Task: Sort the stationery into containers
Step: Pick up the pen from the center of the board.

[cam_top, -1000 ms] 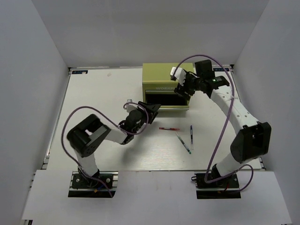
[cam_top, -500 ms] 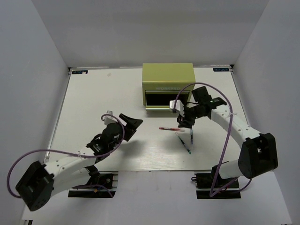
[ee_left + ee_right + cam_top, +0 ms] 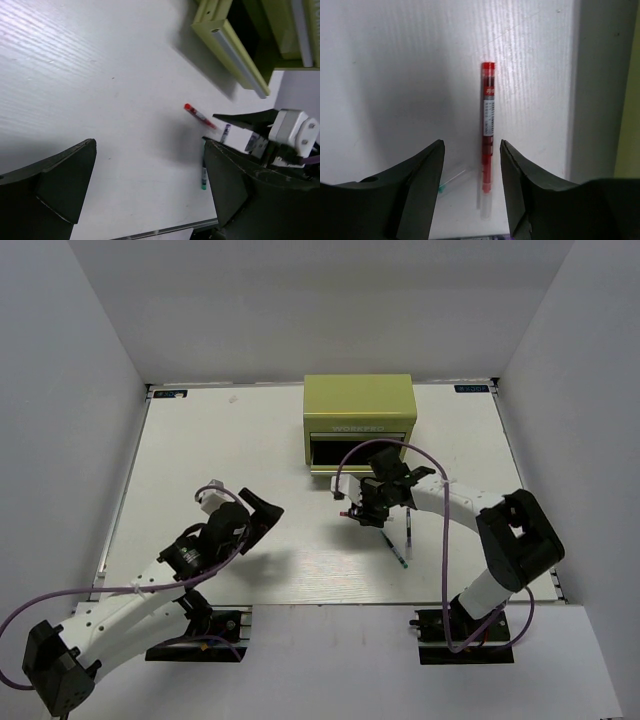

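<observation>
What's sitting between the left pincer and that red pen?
Nothing. In the left wrist view, only bare white table stretches from the open left pincer to the red pen.

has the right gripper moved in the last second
Yes. The right gripper has drawn back from the front of the tool chest, toward the near side and slightly left. It is now open astride the red pen.
</observation>
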Tool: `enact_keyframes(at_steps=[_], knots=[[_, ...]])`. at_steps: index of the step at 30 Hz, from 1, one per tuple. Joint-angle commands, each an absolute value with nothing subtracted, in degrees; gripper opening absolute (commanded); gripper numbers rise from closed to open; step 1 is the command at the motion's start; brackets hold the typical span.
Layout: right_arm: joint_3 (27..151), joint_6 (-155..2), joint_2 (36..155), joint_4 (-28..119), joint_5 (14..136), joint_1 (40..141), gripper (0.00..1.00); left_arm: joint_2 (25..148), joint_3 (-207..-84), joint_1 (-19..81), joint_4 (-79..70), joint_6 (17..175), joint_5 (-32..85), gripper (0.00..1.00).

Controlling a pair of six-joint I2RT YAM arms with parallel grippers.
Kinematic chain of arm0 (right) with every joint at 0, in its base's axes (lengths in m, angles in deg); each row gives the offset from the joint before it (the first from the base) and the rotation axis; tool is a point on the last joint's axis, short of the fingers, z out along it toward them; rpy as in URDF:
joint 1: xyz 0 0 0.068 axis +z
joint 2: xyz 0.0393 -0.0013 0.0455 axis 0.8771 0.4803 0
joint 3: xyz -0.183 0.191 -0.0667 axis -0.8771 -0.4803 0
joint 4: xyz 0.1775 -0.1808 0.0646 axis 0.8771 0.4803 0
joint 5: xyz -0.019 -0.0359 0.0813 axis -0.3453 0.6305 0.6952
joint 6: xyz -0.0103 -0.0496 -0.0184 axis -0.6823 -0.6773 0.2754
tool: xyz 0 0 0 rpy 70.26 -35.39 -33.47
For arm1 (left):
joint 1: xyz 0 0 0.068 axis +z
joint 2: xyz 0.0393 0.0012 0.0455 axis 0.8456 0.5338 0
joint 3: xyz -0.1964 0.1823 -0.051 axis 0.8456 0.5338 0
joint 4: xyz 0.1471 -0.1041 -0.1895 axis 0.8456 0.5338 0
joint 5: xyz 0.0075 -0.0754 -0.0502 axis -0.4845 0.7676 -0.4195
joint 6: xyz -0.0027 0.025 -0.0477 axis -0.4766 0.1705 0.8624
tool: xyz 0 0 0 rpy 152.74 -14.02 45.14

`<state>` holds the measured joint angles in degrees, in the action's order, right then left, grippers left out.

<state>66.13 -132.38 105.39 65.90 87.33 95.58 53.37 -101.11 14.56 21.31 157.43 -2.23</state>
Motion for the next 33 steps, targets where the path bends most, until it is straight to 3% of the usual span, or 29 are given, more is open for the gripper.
enact_keyframes(at_steps=[1, 9, 14, 21, 26, 33], knots=[[65.85, -129.07, 107.00, 59.03, 81.99, 96.45, 0.55, 51.75, -103.29, 14.85, 27.48, 156.29, -3.27, 0.99], [63.84, -130.12, 108.85, 60.00, 81.37, 96.89, 0.46, 49.81, -102.15, 14.85, 26.78, 154.54, -2.74, 0.99], [61.89, -130.12, 108.59, 60.52, 82.15, 96.89, 0.33, 51.73, -102.15, 14.85, 22.05, 151.11, -1.16, 0.99], [65.48, -133.10, 105.60, 69.39, 90.14, 96.62, 0.04, 57.27, -104.70, 14.85, 17.30, 144.34, 3.14, 0.99], [75.84, -133.55, 100.51, 74.05, 91.74, 96.19, 0.00, 59.73, -105.31, 14.85, 16.06, 142.49, 4.47, 0.99], [91.32, -131.44, 104.35, 71.61, 85.59, 95.05, 0.00, 60.79, -105.31, 14.85, 12.46, 144.06, 6.22, 0.99]])
